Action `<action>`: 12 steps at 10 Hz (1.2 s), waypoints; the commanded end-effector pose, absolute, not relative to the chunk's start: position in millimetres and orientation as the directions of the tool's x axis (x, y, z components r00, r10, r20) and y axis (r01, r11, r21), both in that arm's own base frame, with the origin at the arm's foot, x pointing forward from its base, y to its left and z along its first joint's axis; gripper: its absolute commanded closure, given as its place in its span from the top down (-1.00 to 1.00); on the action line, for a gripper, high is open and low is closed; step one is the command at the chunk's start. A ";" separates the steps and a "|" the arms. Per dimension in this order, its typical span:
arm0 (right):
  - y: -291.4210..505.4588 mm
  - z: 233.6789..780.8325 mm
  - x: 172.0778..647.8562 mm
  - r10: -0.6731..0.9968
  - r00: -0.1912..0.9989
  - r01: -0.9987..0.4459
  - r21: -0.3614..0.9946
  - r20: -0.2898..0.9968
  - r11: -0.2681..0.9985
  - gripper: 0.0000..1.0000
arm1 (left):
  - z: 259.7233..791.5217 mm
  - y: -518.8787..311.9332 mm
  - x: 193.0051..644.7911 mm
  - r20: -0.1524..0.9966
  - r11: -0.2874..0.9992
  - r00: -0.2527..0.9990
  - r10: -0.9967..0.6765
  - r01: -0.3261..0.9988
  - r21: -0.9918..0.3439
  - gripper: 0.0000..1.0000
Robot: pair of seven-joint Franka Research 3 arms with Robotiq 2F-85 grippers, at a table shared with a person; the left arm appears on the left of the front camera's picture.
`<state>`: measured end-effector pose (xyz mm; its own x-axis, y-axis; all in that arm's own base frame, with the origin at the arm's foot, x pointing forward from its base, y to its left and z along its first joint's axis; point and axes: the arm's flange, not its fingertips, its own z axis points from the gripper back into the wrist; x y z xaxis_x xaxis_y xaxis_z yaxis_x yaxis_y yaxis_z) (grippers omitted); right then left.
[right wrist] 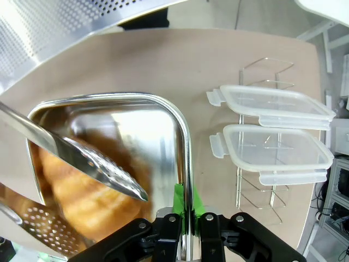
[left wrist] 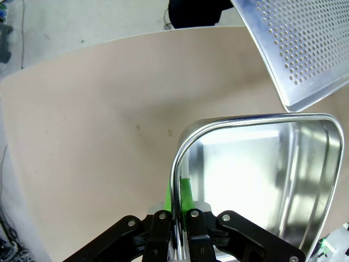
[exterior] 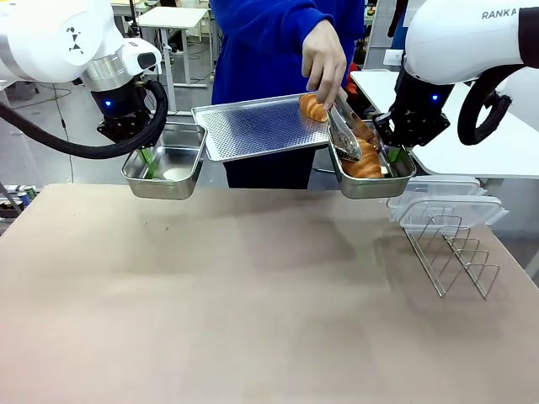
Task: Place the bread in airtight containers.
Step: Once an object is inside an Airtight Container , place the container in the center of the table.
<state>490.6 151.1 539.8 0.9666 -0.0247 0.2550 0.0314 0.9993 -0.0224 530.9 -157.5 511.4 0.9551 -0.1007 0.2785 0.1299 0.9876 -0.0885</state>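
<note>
- Bread (exterior: 364, 166) is lying in 3 o'clock tin (exterior: 370, 187).
- Right gripper (right wrist: 188, 210) is clamping it; left gripper (left wrist: 178, 207), 9 o'clock tin (exterior: 160, 185).
- "RANKA" is showing on right arm (exterior: 455, 38).

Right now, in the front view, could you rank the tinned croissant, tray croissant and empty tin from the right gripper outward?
1. Tinned croissant, in the right tin, alongside.
2. Tray croissant, centre-right.
3. Empty tin, far left.

The white arms (exterior: 50, 38) bear black ribbed cables (exterior: 84, 152), blue lights (exterior: 108, 104) and grey lettering (exterior: 498, 14); the person (exterior: 269, 42) wears a blue top.
</note>
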 end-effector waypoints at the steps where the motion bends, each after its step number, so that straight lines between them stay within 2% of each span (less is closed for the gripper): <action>1: 149.5 542.0 491.4 -0.021 0.962 0.027 -0.018 0.273 0.999 -1.00 | 516.7 -154.6 530.6 0.290 0.987 0.951 -0.103 0.133 -0.086 -1.00; 12: 149.5 542.0 491.4 -0.021 0.962 0.027 -0.018 0.273 0.999 -1.00 | 516.7 -154.6 530.6 0.290 0.987 0.951 -0.103 0.133 -0.086 -1.00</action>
<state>490.6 151.1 539.8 0.9666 -0.0247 0.2549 0.0314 0.9993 -0.0224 530.9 -157.5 511.4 0.9551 -0.1007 0.2785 0.1299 0.9876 -0.0885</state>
